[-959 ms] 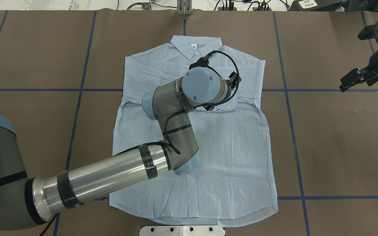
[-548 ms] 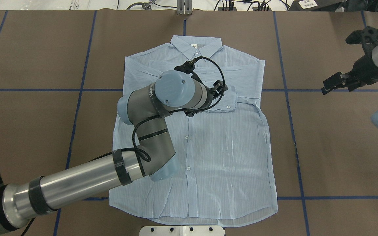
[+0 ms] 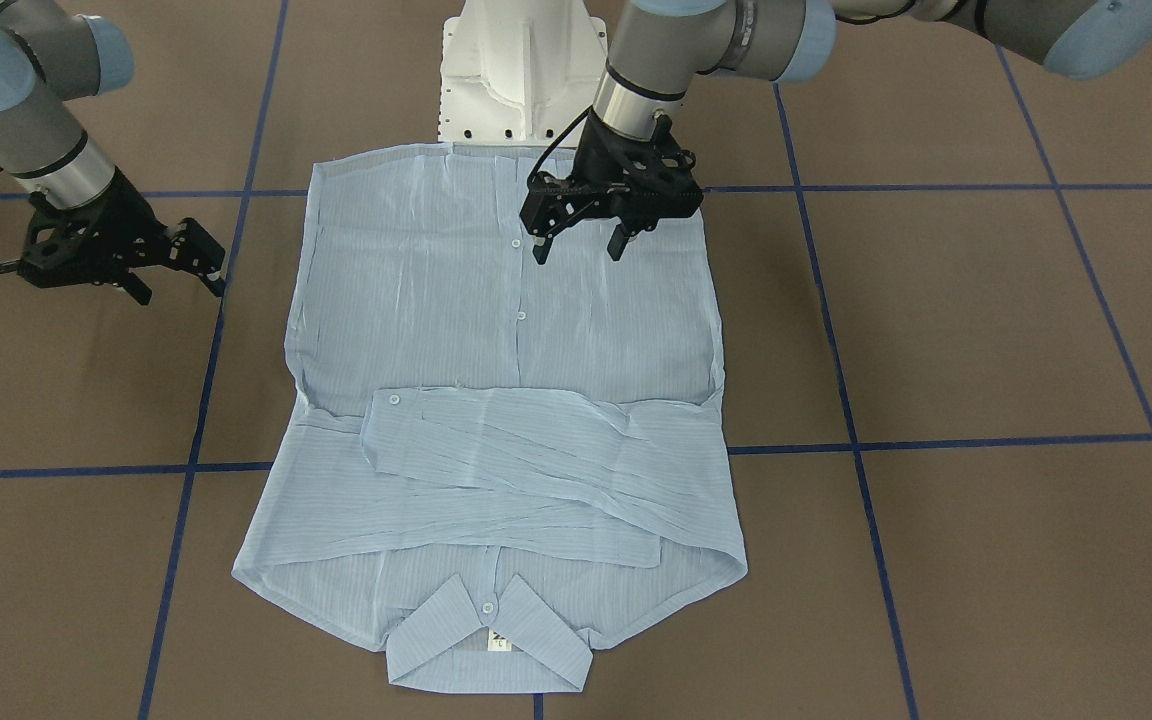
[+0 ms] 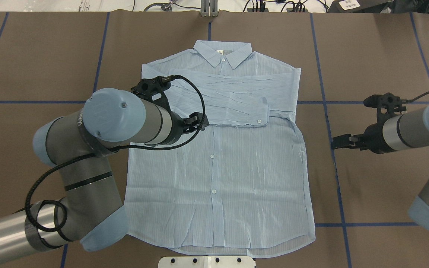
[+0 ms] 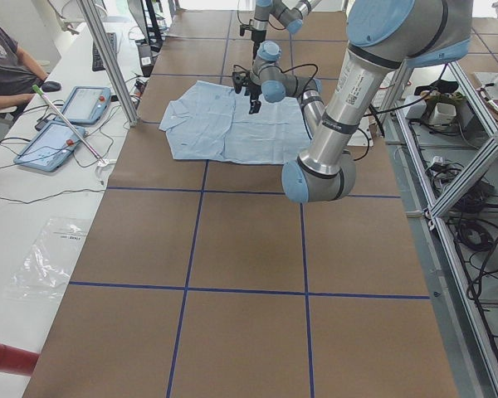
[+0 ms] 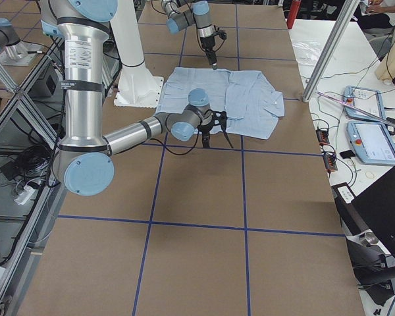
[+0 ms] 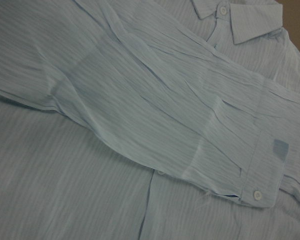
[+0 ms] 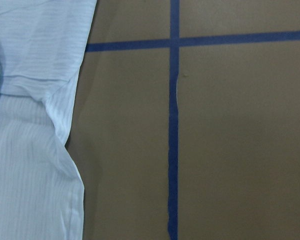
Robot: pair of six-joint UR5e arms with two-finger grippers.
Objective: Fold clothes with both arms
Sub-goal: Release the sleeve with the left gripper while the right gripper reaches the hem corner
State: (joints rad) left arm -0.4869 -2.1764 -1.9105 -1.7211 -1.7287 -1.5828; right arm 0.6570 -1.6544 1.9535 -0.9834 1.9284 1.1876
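The light-blue pinstriped shirt point(image 3: 496, 330) point(image 4: 237, 178) lies flat and buttoned on the brown table, collar at the far side. Both sleeves are folded across its chest, one cuff point(image 4: 260, 116) point(image 7: 262, 187) on top. My left gripper point(image 3: 578, 250) point(image 4: 198, 121) hovers open over the shirt's left half, nothing between its fingers. My right gripper point(image 3: 181, 285) point(image 4: 339, 142) is open above bare table, just off the shirt's right side edge point(image 8: 70, 145). Neither gripper touches the cloth.
The white base pedestal point(image 3: 516, 60) point(image 4: 207, 261) stands at the shirt's hem. Blue tape lines point(image 4: 326, 111) grid the table. A metal post point(image 4: 209, 9) stands at the far edge. A seated person point(image 5: 8, 66) and two tablets point(image 5: 66, 124) are at a side desk.
The left arm pulled back from the chest toward the shirt's left side. The right arm swung in from the far right corner and down to the shirt's right edge.
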